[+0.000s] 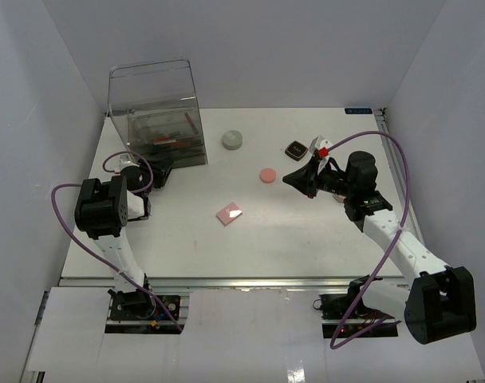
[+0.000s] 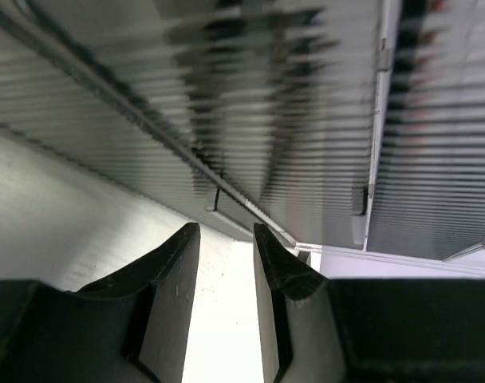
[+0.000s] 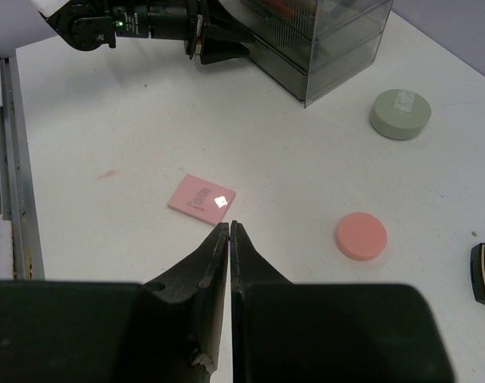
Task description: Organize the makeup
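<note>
Drawer box rear left (sticks inside); jar right of it; disc, square compact nearer front.

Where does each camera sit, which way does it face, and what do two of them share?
Top external: above and behind the arms, looking down on the table; both arms, left gripper and right gripper, show.
Left wrist: on the left arm, facing the ribbed drawer box up close; own fingers apart.
Right wrist: on the right arm, facing down toward the left arm; own fingers shut.
Shared: top and right wrist both show the pink disc.
</note>
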Controlling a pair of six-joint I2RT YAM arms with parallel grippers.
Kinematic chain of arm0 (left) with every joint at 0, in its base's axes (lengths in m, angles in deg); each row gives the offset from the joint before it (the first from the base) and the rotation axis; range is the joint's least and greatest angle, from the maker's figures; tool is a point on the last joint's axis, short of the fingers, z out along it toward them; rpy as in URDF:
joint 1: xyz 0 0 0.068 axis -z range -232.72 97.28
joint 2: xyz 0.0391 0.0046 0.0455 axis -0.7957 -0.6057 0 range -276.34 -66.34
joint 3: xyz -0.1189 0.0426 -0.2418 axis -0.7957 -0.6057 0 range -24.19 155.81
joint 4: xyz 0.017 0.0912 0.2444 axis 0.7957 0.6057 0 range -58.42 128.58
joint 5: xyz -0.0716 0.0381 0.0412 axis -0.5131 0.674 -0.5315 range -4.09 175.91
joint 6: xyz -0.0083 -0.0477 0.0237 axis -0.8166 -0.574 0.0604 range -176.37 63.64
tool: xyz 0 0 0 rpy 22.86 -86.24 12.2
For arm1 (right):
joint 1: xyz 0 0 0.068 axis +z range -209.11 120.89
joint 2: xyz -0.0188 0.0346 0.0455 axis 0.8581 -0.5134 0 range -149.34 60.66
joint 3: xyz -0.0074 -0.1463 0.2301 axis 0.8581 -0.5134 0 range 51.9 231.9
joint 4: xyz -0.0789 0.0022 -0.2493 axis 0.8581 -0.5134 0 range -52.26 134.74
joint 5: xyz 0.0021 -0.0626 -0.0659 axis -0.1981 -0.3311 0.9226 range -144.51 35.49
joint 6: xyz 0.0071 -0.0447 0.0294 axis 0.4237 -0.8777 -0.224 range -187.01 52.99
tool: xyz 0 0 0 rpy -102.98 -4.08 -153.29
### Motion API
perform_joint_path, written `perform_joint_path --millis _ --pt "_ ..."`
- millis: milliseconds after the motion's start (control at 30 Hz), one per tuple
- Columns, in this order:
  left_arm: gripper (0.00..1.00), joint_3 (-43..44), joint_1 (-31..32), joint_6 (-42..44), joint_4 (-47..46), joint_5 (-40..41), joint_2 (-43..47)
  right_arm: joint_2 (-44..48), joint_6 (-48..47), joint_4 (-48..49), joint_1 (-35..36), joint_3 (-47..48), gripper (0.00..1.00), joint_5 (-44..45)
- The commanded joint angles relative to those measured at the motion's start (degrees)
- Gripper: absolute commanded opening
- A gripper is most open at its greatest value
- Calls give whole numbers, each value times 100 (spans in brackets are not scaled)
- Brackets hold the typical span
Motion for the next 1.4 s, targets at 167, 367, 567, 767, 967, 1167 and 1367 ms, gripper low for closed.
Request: perform_joint_path --millis 167,367,567,767,967,1167,1367 --pt "44 35 -69 -47 -561 -107 -97 -31 -30 243 -53 -30 9 -98" --pt "44 210 -77 -147 -489 -68 -209 -48 -30 243 -54 -39 9 -97" --pt "36 369 -86 -181 -229 17 -352 -48 -38 243 -70 -39 9 -104" --pt "20 355 -103 -257 -309 -39 -487 -48 -39 243 -85 -39 9 -112" --pt "9 59 -117 -182 -467 -192 -368 -27 -60 234 -96 -39 9 -114" --pt "4 -820 -115 -18 -719 -396 160 7 -72 225 -123 -41 9 -116" --pt "4 -1762 -121 -4 -1019 -397 736 31 -91 217 -132 -47 9 -114"
